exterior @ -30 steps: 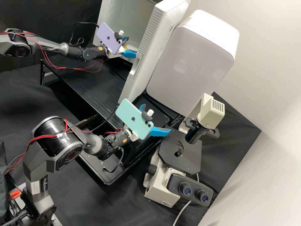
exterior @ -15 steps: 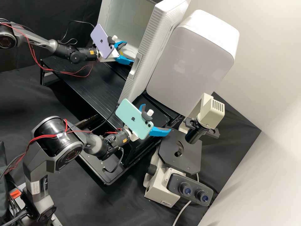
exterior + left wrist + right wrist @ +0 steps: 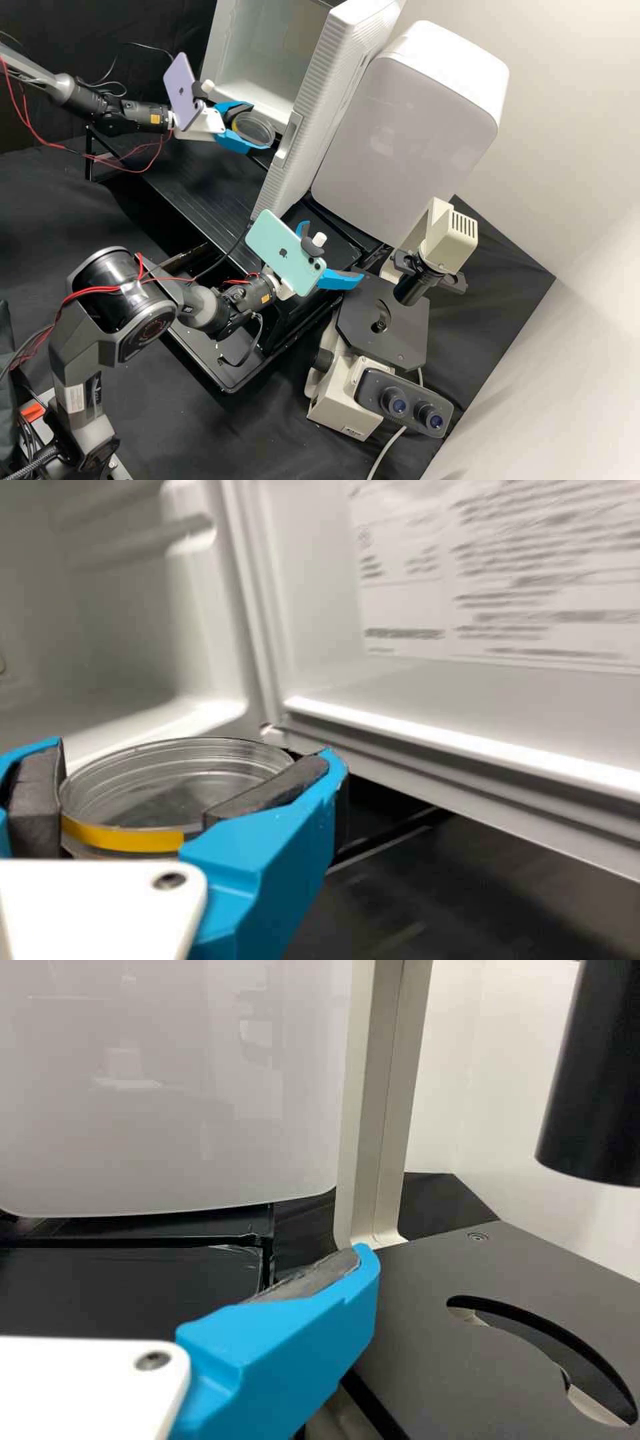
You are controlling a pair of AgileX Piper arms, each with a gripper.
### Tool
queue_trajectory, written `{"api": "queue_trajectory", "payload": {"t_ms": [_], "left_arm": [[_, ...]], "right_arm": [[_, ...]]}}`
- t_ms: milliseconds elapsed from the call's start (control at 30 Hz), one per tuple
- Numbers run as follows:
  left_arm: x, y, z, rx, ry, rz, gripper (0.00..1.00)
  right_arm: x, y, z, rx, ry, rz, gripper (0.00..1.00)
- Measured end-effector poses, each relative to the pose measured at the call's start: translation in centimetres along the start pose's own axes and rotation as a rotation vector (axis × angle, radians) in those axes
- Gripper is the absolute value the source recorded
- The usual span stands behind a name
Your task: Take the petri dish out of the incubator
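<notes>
Change, left arm: over the last second I saw it draw back toward the high view's left edge, away from the incubator (image 3: 257, 47).
Change, left gripper (image 3: 252, 127): a second ago it sat deep in the open chamber. It now sits at the chamber's mouth.
Change, petri dish (image 3: 165, 785): it came out with the gripper, from the chamber floor to the front lip.
Change, right arm: no shift across the three high views.
Left arm, pose: it enters from the high view's left edge, forearm stretched nearly level above the black rack (image 3: 200, 180), lilac phone on the wrist.
Left gripper, state: the two blue fingers (image 3: 280, 825) pinch the dish from opposite sides, dark pads against its wall.
Petri dish, place: held level at the chamber's lower front lip, beside the open door (image 3: 313, 107). I cannot tell whether it has fully cleared the lip.
Petri dish, description: clear, round, with a yellow band on its side wall.
Right arm, pose: base at lower left of the high view, forearm pointing toward the microscope (image 3: 380, 373), mint phone on the wrist.
Right gripper (image 3: 343, 279), place: just over the edge of the microscope's black stage, below the white cabinet (image 3: 407, 127).
Right gripper, state: it is spread wide open.
</notes>
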Motion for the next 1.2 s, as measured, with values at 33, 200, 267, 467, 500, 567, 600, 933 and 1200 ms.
{"api": "queue_trajectory", "payload": {"t_ms": [33,200,267,467,500,567,600,933,1200], "left_arm": [[-0.8,-0.2,0.2,-0.003,-0.019,0.005,0.0],[-3.7,-0.7,1.0,0.004,-0.082,0.008,0.0],[-5.0,-1.2,1.1,0.005,-0.099,0.002,0.0],[-7.9,-2.0,0.9,-0.013,-0.129,0.019,0.0],[-8.3,-2.2,0.8,-0.015,-0.133,0.017,0.0],[-8.9,-2.5,0.6,-0.029,-0.132,0.013,0.0],[-9.2,-2.7,0.4,-0.031,-0.132,0.012,0.0],[-11.8,-3.9,-0.6,-0.105,-0.14,0.002,0.0],[-12.4,-4.7,-0.6,-0.123,-0.145,-0.02,0.0]], "right_arm": [[0.0,0.0,0.0,0.0,0.0,0.0,1.0],[0.0,0.0,0.0,0.0,0.0,0.0,1.0],[0.0,0.0,0.0,0.0,0.0,0.0,1.0],[0.0,0.0,0.0,0.0,0.0,0.0,1.0],[0.0,0.0,0.0,0.0,0.0,0.0,1.0],[0.0,0.0,0.0,0.0,0.0,0.0,1.0],[0.0,0.0,0.0,0.0,0.0,0.0,1.0],[0.0,0.0,0.0,0.0,0.0,0.0,1.0],[0.0,0.0,0.0,0.0,0.0,0.0,1.0]]}}
